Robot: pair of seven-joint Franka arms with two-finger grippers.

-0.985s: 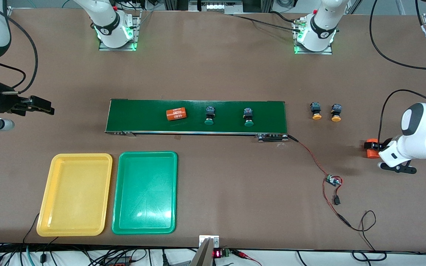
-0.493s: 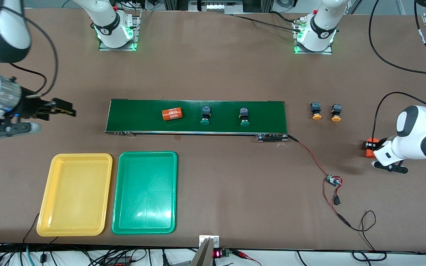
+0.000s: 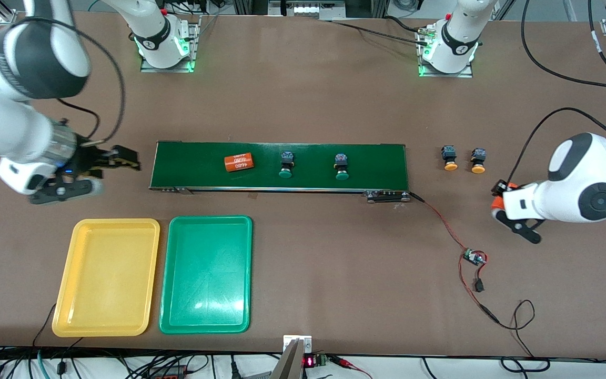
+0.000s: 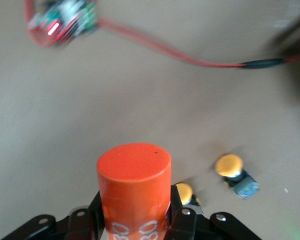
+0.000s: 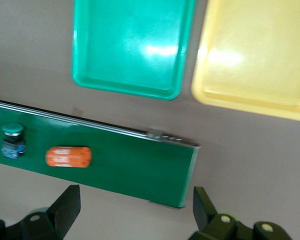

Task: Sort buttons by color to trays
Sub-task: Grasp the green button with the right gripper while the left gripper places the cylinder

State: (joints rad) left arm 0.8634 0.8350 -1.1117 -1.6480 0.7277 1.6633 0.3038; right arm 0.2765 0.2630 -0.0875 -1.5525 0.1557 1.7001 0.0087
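Two green-capped buttons ride on the conveyor belt. Two yellow-capped buttons stand on the table off the belt's end toward the left arm. The yellow tray and the green tray lie side by side, empty, nearer to the front camera. My right gripper is open and empty, just off the belt's other end. My left gripper is shut on an orange cylinder over bare table beside the yellow buttons.
A second orange cylinder lies on the belt beside the green buttons. A red wire runs from the belt's end to a small circuit board. The right wrist view shows both trays and the belt.
My right gripper has moved toward the belt's end. My left gripper has carried its orange cylinder toward the yellow buttons. The things on the belt have drifted toward the right arm's end.
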